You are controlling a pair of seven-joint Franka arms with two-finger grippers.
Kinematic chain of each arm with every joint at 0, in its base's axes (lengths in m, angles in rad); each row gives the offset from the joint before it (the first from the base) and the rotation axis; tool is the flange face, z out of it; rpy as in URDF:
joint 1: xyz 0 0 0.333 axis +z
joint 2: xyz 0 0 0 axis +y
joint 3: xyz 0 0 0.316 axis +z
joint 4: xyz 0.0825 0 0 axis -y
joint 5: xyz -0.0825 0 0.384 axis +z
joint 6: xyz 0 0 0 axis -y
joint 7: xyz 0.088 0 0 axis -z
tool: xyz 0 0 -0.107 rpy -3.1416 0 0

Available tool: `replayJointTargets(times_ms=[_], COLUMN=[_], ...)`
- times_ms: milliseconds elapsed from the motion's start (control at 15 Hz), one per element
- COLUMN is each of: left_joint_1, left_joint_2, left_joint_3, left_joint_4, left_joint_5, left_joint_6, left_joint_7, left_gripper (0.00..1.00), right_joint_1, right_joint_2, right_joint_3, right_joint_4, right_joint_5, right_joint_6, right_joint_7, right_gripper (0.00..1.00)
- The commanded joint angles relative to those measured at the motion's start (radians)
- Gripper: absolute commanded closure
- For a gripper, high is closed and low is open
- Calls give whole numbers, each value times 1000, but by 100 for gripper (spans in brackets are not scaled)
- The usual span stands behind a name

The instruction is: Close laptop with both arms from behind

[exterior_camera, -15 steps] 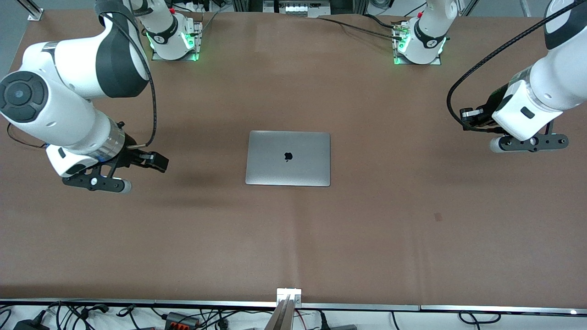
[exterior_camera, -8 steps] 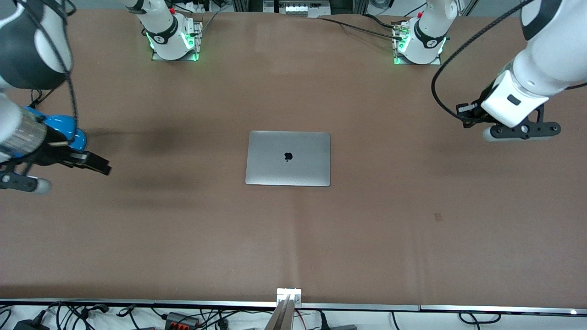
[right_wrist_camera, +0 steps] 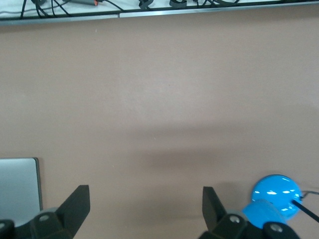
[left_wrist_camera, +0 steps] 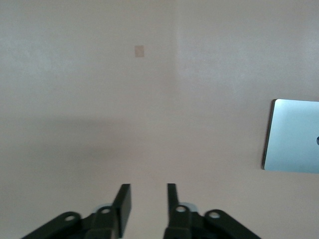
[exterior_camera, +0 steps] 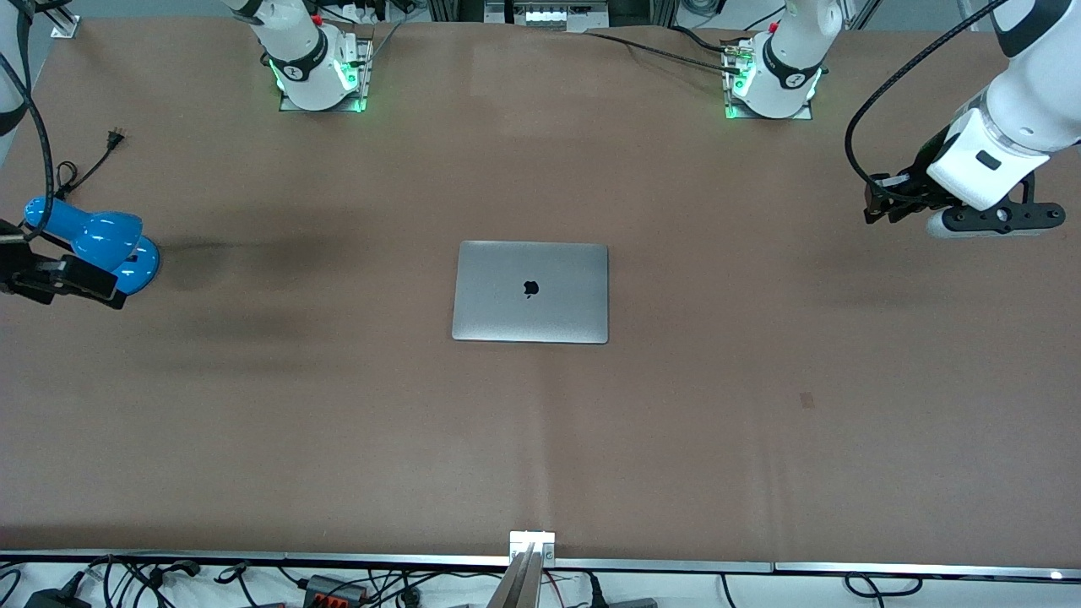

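Observation:
The silver-grey laptop (exterior_camera: 530,291) lies shut and flat in the middle of the brown table, lid up with its dark apple logo showing. It also shows in the left wrist view (left_wrist_camera: 294,137) and the right wrist view (right_wrist_camera: 17,189). My left gripper (exterior_camera: 880,207) hangs over bare table toward the left arm's end, well away from the laptop; its fingers stand a little apart around nothing (left_wrist_camera: 148,186). My right gripper (exterior_camera: 76,283) is over the table's edge at the right arm's end, wide open and empty (right_wrist_camera: 145,189).
A blue desk lamp (exterior_camera: 93,238) with a black cord and plug lies at the right arm's end, right beside my right gripper (right_wrist_camera: 274,191). A small dark patch (exterior_camera: 806,399) marks the table cover. Cables run along the table's near edge.
Both arms have drawn away from the laptop toward their own ends of the table. The right arm moved farthest and uncovered the blue lamp. The laptop has not moved.

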Motion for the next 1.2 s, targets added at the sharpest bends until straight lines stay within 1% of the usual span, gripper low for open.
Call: replayJointTargets(times_ms=[0,67,333,467,667,867,933,1133], left_joint_1=[-13,-13,-13,-13,-13,-17,-17,-11], left_joint_2=[1,4,-8,-11,-16,-7,-2,12], left_joint_3=[18,35,38,40,46,46,45,35], left_joint_4=[0,0,0,1,1,35,40,52], left_joint_5=[-13,-12,-13,-15,-13,-12,-12,-7], left_joint_6=[29,29,17,-22,-28,-48,-74,-86], left_joint_7=[11,13,11,10,10,10,16,19], left_gripper=[0,0,0,0,0,0,0,0], right_joint_1=[-10,-9,-9,-9,-7,-7,-7,-2], right_joint_2=[-82,-103,-227,-261,-281,-278,-275,-267], right_joint_3=[19,19,19,19,19,21,24,29], right_joint_4=[-90,-127,-324,-374,-392,-385,-379,-360], right_joint_5=[-32,-37,-52,-52,-53,-58,-58,-58], right_joint_6=[-16,4,91,95,89,90,89,81], right_joint_7=[-38,-39,-39,-39,-39,-39,-35,-29], right_gripper=[0,0,0,0,0,0,0,0])
